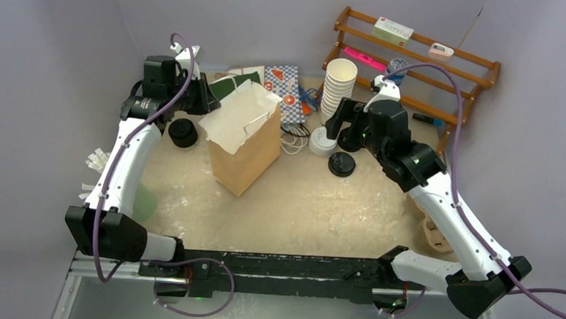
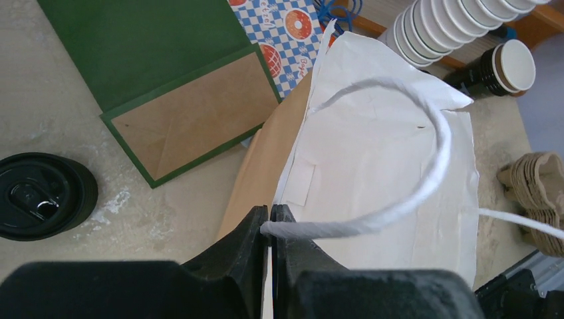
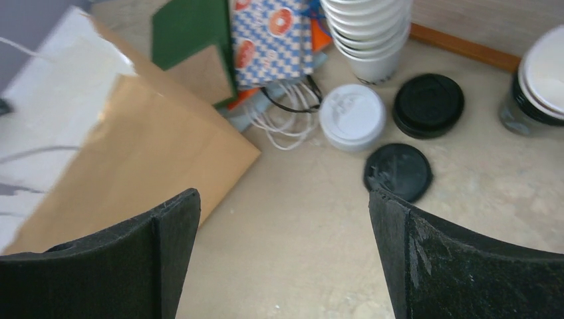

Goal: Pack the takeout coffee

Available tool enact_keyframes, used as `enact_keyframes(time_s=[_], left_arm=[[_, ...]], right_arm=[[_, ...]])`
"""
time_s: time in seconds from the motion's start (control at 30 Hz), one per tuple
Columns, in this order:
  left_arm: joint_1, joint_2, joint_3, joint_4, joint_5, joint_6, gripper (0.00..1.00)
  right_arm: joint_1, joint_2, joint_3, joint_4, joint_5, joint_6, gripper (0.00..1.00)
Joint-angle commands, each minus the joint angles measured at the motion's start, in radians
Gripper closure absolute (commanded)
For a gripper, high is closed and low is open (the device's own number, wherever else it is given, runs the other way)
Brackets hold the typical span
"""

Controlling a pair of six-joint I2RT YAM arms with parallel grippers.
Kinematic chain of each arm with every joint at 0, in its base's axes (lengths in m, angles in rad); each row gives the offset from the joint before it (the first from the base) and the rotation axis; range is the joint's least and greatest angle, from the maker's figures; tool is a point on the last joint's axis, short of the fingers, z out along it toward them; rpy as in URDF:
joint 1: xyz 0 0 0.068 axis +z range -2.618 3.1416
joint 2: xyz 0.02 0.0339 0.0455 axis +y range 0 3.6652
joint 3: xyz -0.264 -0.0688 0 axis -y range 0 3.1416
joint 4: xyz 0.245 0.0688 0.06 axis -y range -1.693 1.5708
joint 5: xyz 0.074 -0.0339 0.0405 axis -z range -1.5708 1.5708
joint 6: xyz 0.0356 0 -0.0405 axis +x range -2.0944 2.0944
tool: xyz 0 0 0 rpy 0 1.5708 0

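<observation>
Bag presentation is in hand: the brown paper bag (image 1: 245, 154) stands open on the table (image 1: 321, 213), with the left gripper (image 2: 271, 219) fingers pinching its white cord handle (image 2: 425, 173). The right gripper (image 3: 282, 199), fingers spread wide, hovers over the short stack of white lids (image 3: 352, 116); the next move calls for descending and closing on it, while the black-lidded cup (image 2: 40, 196) stands left of the bag. Lettering on the checkered doughnut-print bag (image 2: 292, 30) is too small to read.

We've got plain lavender-grey walls (image 1: 273, 20) on three sides. Beige tabletop (image 1: 314, 212), scuffed, with whitish patches. Wooden rack (image 1: 492, 72) with slatted rails in the far right corner, against the wall. We note even, soft light and faint shadows.
</observation>
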Motion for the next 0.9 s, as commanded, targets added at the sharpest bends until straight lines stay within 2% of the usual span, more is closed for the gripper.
enact_keyframes(time_s=[0.0,0.07,0.13,0.27,0.4,0.5,0.6,0.77,0.87], left_arm=[[0.021,0.001,-0.010,0.056,-0.025,-0.015,0.83],[0.021,-0.010,-0.012,0.056,-0.024,-0.008,0.64],[0.022,-0.029,-0.012,0.054,-0.031,0.003,0.51],[0.022,-0.085,0.003,0.041,-0.071,0.020,0.35],[0.022,-0.143,0.020,0.025,-0.087,0.028,0.23],[0.022,-0.187,0.010,0.033,-0.067,0.021,0.20],[0.022,-0.225,0.005,0.034,-0.056,0.013,0.19],[0.014,-0.324,0.009,0.049,-0.062,-0.006,0.19],[-0.009,-0.367,0.014,0.086,-0.007,-0.034,0.19]], right_arm=[[-0.009,-0.015,-0.034,-0.143,0.210,0.063,0.02],[-0.031,-0.022,-0.055,-0.189,0.243,0.087,0.02],[-0.082,-0.040,-0.096,-0.192,0.241,0.113,0.02],[-0.284,-0.086,-0.219,-0.145,0.117,0.143,0.02],[-0.411,-0.082,-0.251,-0.212,0.165,0.217,0.03],[-0.476,-0.101,-0.271,-0.285,0.298,0.318,0.07],[-0.531,-0.154,-0.332,-0.290,0.353,0.387,0.09],[-0.656,-0.180,-0.402,-0.298,0.364,0.438,0.11],[-0.730,-0.180,-0.441,-0.299,0.361,0.462,0.14]])
